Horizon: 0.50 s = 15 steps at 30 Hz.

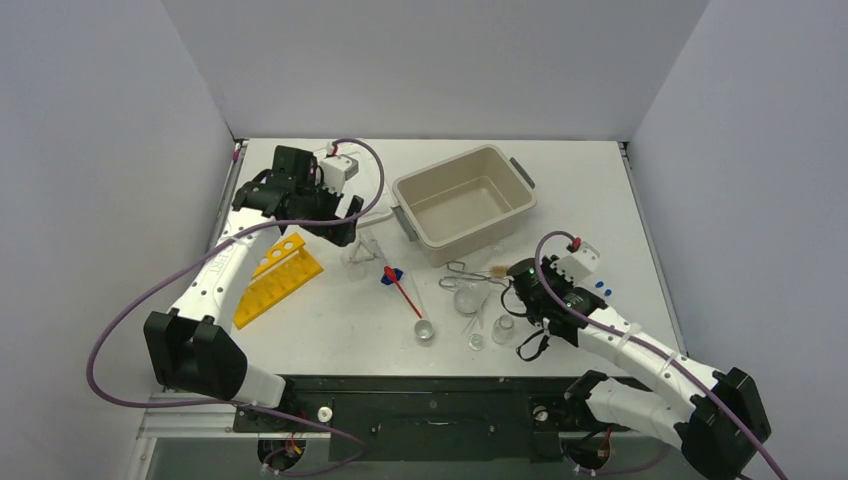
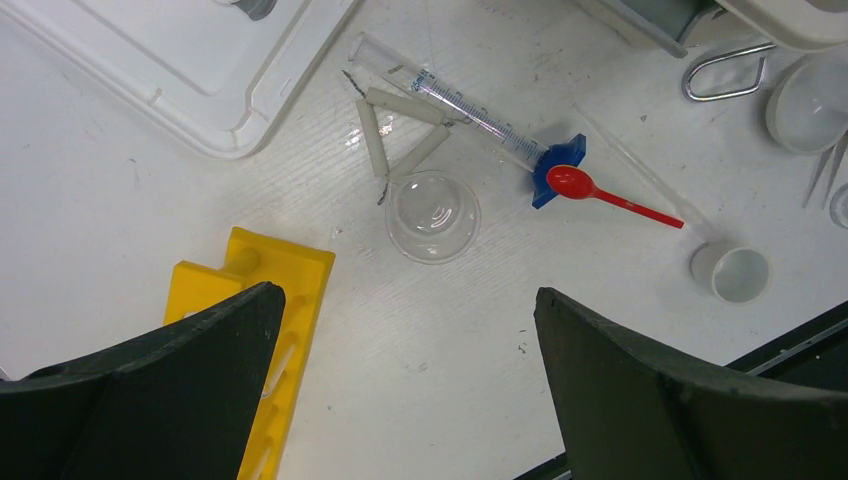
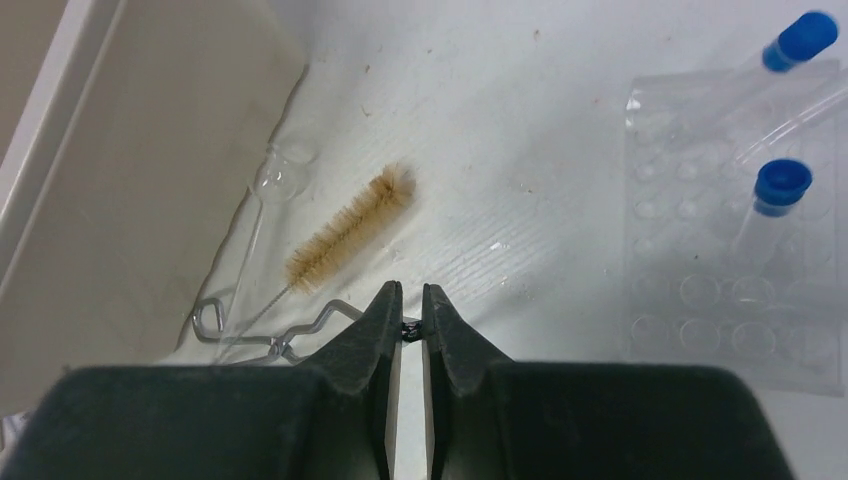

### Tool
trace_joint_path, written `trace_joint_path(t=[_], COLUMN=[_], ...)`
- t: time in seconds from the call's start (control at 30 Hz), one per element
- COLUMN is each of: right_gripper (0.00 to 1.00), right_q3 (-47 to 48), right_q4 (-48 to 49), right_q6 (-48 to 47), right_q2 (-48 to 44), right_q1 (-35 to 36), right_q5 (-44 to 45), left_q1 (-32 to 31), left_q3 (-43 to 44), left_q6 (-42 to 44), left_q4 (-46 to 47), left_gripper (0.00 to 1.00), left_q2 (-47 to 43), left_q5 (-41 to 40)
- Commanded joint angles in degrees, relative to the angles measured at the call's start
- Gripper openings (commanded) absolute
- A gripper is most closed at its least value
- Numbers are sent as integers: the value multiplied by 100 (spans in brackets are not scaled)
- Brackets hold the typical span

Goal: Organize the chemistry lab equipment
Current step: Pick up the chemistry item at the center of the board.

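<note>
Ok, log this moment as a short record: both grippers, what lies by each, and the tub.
left gripper: open, holding nothing
below it: glass dish, yellow tube rack, red spatula, graduated cylinder
right gripper: shut, tips pinching a wire end, apparently of the metal tongs
near it: brush; blue-capped tubes lying across a clear well plate
beige tub: no items seen inside
</note>
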Motion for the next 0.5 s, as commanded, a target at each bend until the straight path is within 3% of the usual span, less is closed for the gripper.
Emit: trace_joint_path(t=[0.0,0.47], right_gripper=[0,0], right_q3=[392,1530], right_q4=[-297,-247], right_q6=[-588,-1470], right_q2=[178,411], right_q1=[-235,-362], right_q5=[428,412], left_q1=[59,133], left_q3=[-7,-33], left_q6=[91,140], left_q4=[185,202], left_gripper=[97,96], left_q2=[-212,-212], left_q5=[3,10])
